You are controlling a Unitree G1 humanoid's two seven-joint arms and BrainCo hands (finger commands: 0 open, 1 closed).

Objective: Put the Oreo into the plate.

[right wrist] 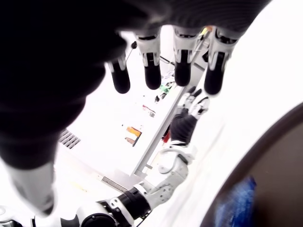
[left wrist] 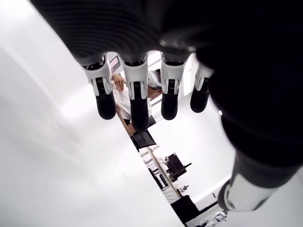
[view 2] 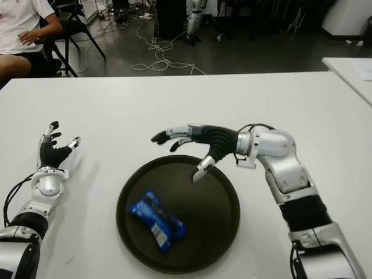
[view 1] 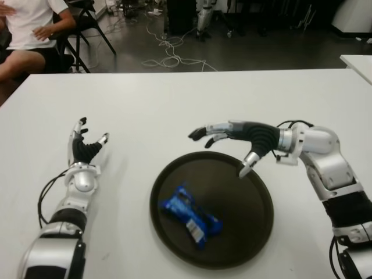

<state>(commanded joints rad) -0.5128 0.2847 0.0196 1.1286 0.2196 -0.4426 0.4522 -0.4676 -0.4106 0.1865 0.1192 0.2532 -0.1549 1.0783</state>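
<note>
A broad white desk [view 1: 174, 104] is filling most of the scene, with a dark floor strewn with white cables [view 1: 168, 55] lying beyond its far edge, where a person in a white shirt [view 1: 29, 29] is sitting on a black chair at the far left corner. A round, dark brown plate with a raised rim [view 1: 250, 232] is sitting on the near middle of the desk. The robot's right hand [view 1: 244, 138] is reaching in from the right and hovering above the plate's far rim, its fingers [view 1: 204, 132] stretching out loosely and spread apart, the thumb pointing down toward the plate, and nothing is sitting in its grasp; the right wrist view is showing the same four fingertips hanging free. The left hand [view 1: 86, 148] is showing well to the left of the plate, palm turned inward, its fingers [left wrist: 137, 94] extending openly and holding nothing. The blue, crinkled Oreo packet with white lettering [view 1: 190, 216] is lying flat inside the plate, left of its centre, apart from both hands
</note>
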